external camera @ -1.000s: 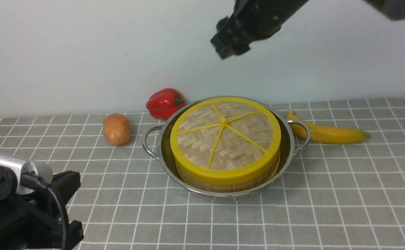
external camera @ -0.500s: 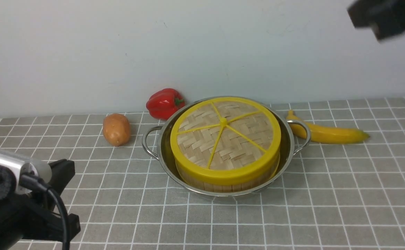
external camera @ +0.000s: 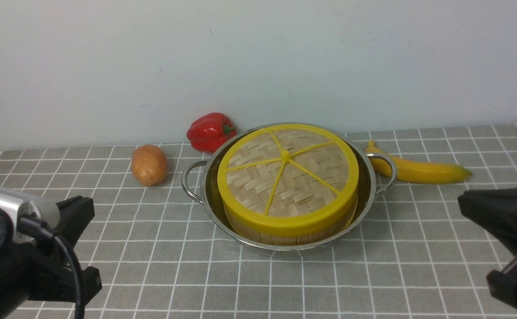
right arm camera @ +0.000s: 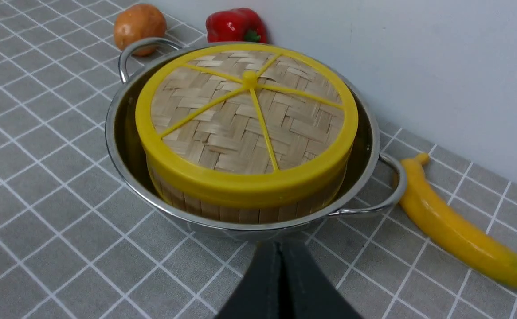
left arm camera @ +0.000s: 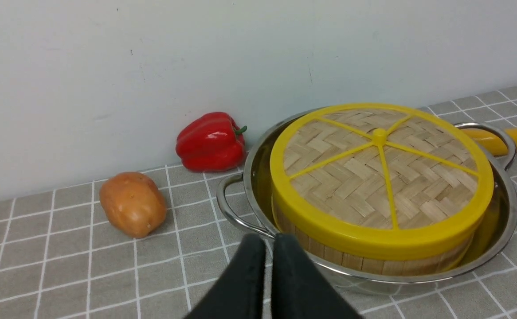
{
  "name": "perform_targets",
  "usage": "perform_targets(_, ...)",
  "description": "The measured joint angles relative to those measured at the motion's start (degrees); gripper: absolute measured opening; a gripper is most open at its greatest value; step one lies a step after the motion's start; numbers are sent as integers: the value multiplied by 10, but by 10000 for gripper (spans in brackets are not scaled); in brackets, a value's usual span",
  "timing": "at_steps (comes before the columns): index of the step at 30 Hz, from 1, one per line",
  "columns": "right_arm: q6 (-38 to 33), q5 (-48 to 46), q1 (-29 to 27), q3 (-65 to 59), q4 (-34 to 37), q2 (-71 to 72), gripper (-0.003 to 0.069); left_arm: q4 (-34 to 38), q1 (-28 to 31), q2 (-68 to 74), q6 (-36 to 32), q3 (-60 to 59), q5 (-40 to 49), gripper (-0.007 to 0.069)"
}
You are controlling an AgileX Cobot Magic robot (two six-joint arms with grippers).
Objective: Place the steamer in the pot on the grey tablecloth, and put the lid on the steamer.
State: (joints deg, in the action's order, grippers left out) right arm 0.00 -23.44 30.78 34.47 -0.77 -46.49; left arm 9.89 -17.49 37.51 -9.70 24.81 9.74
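Note:
The steel pot (external camera: 367, 195) stands on the grey tablecloth (external camera: 285, 283) at the middle. The bamboo steamer (external camera: 280, 237) sits inside it, only its strip wall showing. The woven lid (external camera: 287, 175) with the yellow rim lies flat on the steamer. My left gripper (left arm camera: 269, 241) is shut and empty, well above the cloth at the front left, apart from the pot (left arm camera: 502, 221). My right gripper (right arm camera: 280, 248) is shut and empty, well above the cloth at the front right, apart from the pot (right arm camera: 112, 133). The lid shows in both wrist views (left arm camera: 380, 177) (right arm camera: 245, 119).
A red pepper (external camera: 209, 131) and a potato (external camera: 149, 165) lie left of the pot near the wall. A banana (external camera: 418, 169) lies right of the pot by its handle. A white wall stands behind the cloth.
My right arm has swung from high above the pot, out to the right and over the front right of the cloth. The left arm has shifted slightly. Pot, steamer and lid have not moved.

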Motion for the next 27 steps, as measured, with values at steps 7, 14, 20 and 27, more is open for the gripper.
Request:
perform_targets(7,0,18,0,-4,0,1,-8,1,0,0,0,0,32,43)
perform_targets(14,0,-9,0,-8,12,1,-1,1,0,0,0,0,67,53)
perform_targets(20,0,-9,0,-8,18,1,8,1,0,0,0,0,68,64)
perform_targets(27,-4,-12,-7,-8,20,11,27,1,0,0,0,0,68,75)
